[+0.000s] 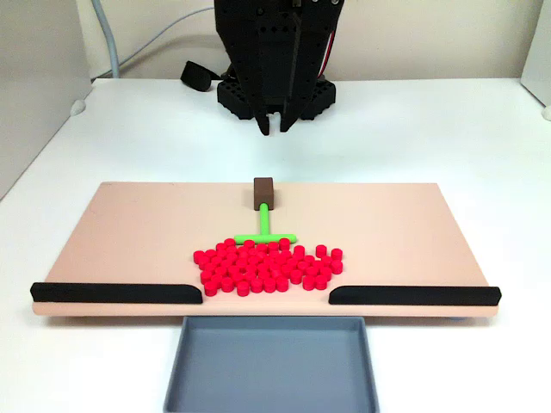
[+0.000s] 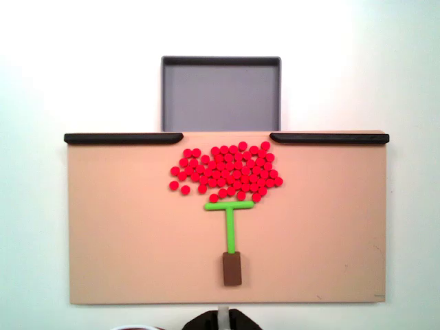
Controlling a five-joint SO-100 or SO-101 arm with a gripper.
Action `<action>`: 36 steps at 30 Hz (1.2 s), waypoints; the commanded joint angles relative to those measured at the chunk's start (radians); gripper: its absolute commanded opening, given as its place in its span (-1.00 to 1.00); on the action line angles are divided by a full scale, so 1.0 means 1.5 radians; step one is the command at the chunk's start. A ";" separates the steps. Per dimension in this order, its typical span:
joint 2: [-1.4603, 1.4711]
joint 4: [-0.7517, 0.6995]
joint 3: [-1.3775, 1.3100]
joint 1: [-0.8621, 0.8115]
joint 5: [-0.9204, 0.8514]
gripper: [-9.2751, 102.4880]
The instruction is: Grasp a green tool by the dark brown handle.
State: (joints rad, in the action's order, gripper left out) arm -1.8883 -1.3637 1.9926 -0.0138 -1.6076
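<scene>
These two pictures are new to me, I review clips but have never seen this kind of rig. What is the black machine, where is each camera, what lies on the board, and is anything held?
The black machine is a small robot arm; its gripper hangs above the white table, behind the board. The tips stand slightly apart and hold nothing.

Both cameras stand still. One fixed view looks at the arm from the front, across the board. The other looks straight down, with the arm's base at the bottom edge.

On the tan board lies the green tool, T-shaped, with the dark brown handle at the end nearest the arm. Its crossbar touches a pile of small red cylinders. Two black strips line the far edge, leaving a gap in front of an empty grey tray.

Nothing is grasped yet.
</scene>
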 commanded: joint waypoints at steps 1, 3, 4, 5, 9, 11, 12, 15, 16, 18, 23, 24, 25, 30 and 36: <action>0.006 0.018 -0.012 -0.016 -0.008 -0.84; 0.013 0.029 -0.012 -0.027 -0.008 -0.84; 0.016 0.036 -0.012 -0.032 -0.009 -0.84; 0.019 0.042 -0.012 -0.035 -0.012 -0.84; 0.037 0.059 -0.012 -0.039 -0.014 -0.84; 0.045 0.060 -0.012 -0.042 -0.017 -0.84; 0.047 0.060 -0.012 -0.044 -0.021 -0.84; 0.049 0.072 -0.013 -0.045 -0.028 -0.81; 0.049 0.078 -0.013 -0.045 -0.028 -0.79; 0.052 0.081 -0.014 -0.046 -0.029 -0.78; 0.061 0.081 -0.029 -0.048 -0.030 -0.68; 0.065 0.081 -0.032 -0.048 -0.030 -0.66; 0.069 0.081 -0.035 -0.048 -0.034 -0.63; 0.078 0.081 -0.042 -0.051 -0.038 -0.49; 0.086 0.081 -0.041 -0.057 -0.077 -0.48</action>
State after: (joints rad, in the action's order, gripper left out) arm -1.7564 -1.2441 1.9620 -0.0874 -1.6966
